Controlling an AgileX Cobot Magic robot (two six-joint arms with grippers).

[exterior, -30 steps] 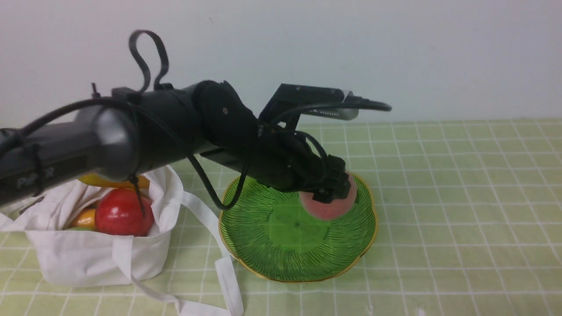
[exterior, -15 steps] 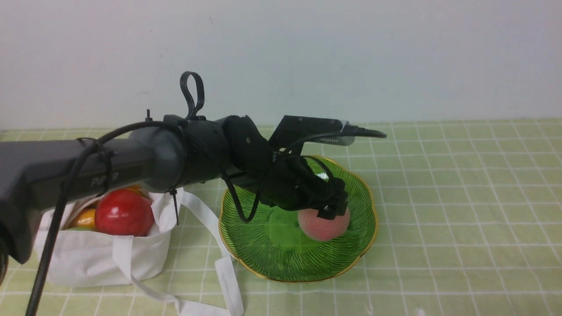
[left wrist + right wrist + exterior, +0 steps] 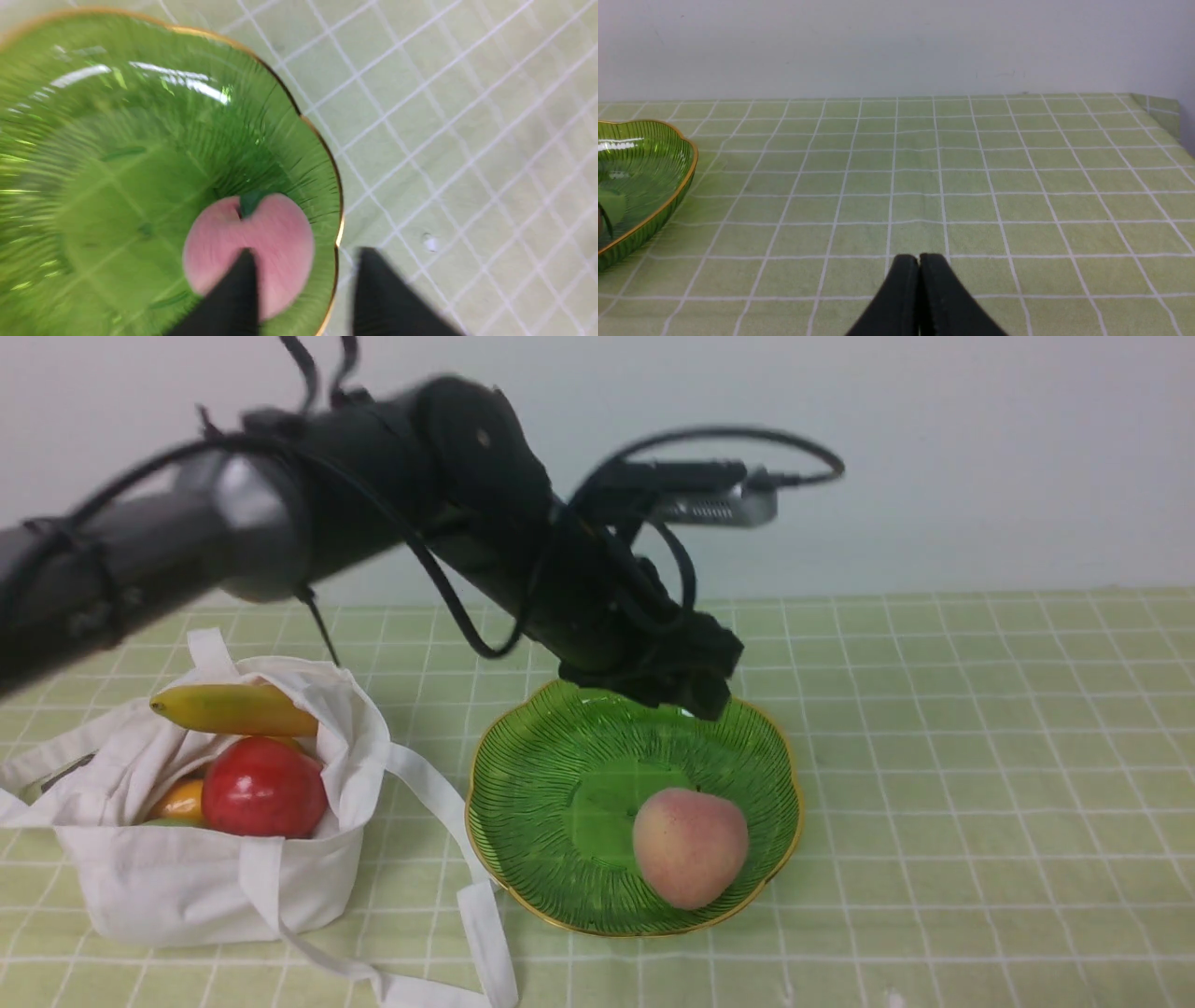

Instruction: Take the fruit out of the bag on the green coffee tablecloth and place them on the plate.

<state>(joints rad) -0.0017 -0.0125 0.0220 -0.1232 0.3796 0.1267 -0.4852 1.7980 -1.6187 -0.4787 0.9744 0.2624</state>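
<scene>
A pink-yellow peach (image 3: 691, 845) lies alone on the ribbed green plate (image 3: 560, 784), toward its front right. My left gripper (image 3: 698, 693) hangs open and empty above the plate's far side. In the left wrist view the peach (image 3: 261, 228) sits below the two spread black fingers (image 3: 233, 303) of the left gripper (image 3: 303, 261). The white cloth bag (image 3: 196, 887) stands at the left and holds a banana (image 3: 233, 709), a red apple (image 3: 264, 789) and a small orange-yellow fruit (image 3: 177, 800). My right gripper (image 3: 919, 275) is shut and empty, low over the green checked tablecloth (image 3: 971, 186).
The bag's long white straps (image 3: 467, 896) trail on the cloth beside the plate's left rim. A pale wall runs behind the table. The plate's rim (image 3: 668, 196) shows at the edge of the right wrist view.
My left gripper set the peach down on the plate, partly closed, and rose up and back. The peach stays on the plate. The bag has not moved.
</scene>
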